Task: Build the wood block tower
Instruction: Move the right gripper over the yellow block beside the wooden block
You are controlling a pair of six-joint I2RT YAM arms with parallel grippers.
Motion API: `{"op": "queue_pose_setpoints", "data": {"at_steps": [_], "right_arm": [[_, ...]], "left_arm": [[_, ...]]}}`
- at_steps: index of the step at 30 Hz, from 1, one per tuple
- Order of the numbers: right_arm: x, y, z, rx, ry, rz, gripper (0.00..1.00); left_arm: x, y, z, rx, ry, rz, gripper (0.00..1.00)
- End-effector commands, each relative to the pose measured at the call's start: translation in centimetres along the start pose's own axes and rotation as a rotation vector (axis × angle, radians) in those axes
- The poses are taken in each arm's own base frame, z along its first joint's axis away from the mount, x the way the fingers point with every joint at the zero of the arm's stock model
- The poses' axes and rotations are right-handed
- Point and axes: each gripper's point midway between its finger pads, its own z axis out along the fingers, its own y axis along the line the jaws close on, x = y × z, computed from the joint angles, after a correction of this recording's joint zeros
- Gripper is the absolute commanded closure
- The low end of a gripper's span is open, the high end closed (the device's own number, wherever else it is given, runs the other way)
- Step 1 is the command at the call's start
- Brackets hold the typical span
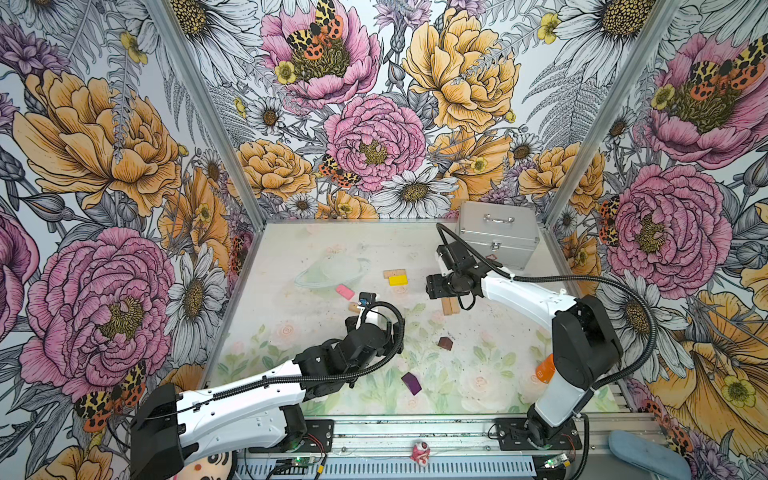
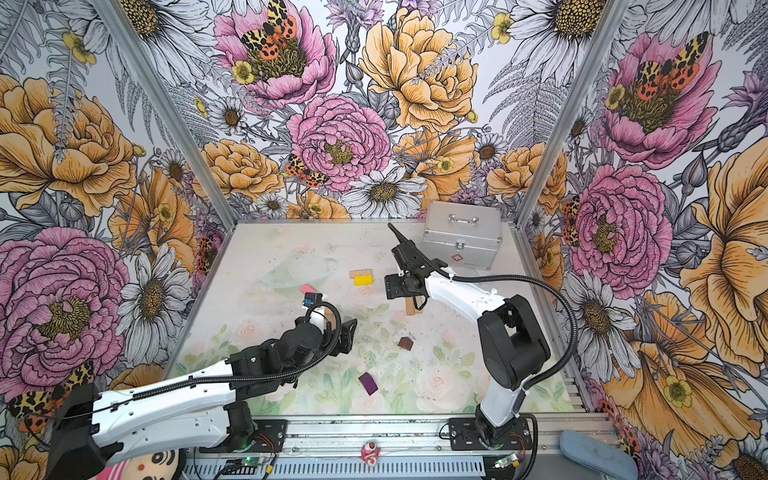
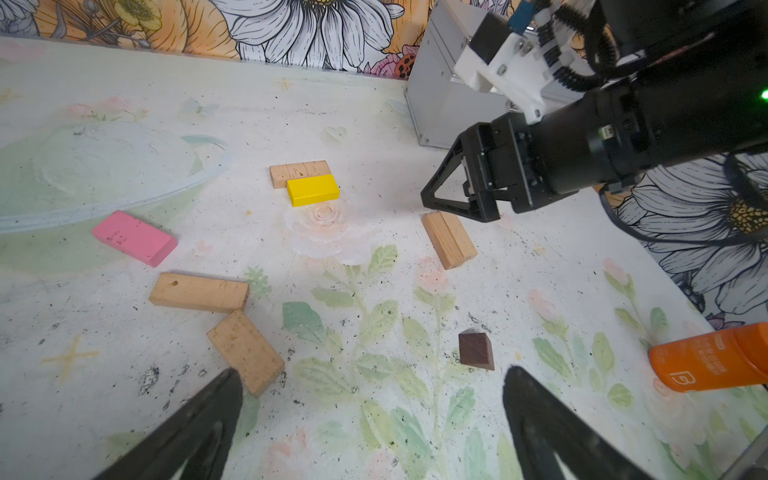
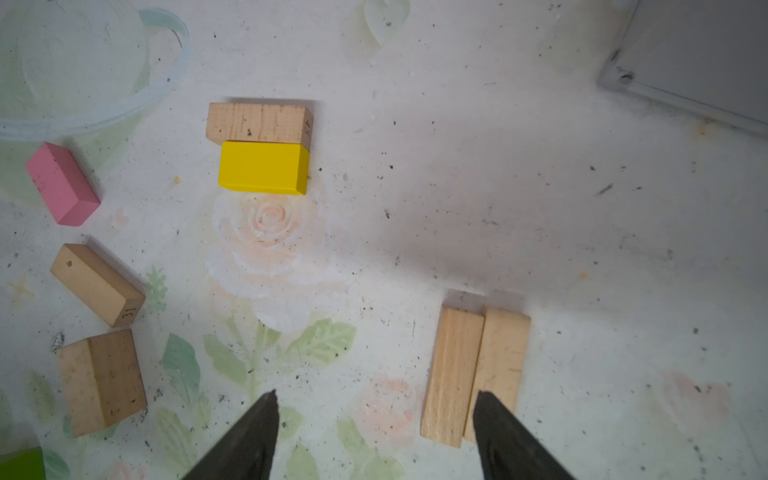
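No block stands on another. Two tan blocks lie side by side on the mat, also in a top view. My right gripper hovers open just above them, one fingertip over the pair's near end, nothing held. A yellow block lies against another tan block. A pink block and two loose tan blocks lie left of centre. My left gripper is wide open and empty, between the nearer tan block and a dark-brown block. A purple block lies toward the front.
A silver metal case stands at the back right, just behind the right wrist. An orange bottle lies by the right arm's base. A lime-green block's corner shows in the right wrist view. Flowered walls close in three sides.
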Motion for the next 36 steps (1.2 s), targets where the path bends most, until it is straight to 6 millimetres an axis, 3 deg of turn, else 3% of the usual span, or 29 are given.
{"op": "queue_pose_setpoints", "data": {"at_steps": [1,13,24,36], "right_arm": [[-1.7,1.2,1.0,-0.002,-0.025,-0.013,0.21],[-3.7,4.2,4.0,0.007,-0.011,-0.028,0.04],[-4.7,5.5,8.2,0.050,0.027,-0.006,0.00],[-5.9,6.8,10.4,0.124,0.015,0.041,0.03]], "left_arm": [[-0.9,0.2,-0.3,-0.023,-0.035,-0.030,0.01],[-0.4,3.7,-1.2,-0.075,-0.071,-0.042,0.01],[0.1,6.5,-1.7,-0.077,-0.082,-0.083,0.01],[0.2,8.2,-1.8,-0.074,-0.090,-0.102,0.01]]}}
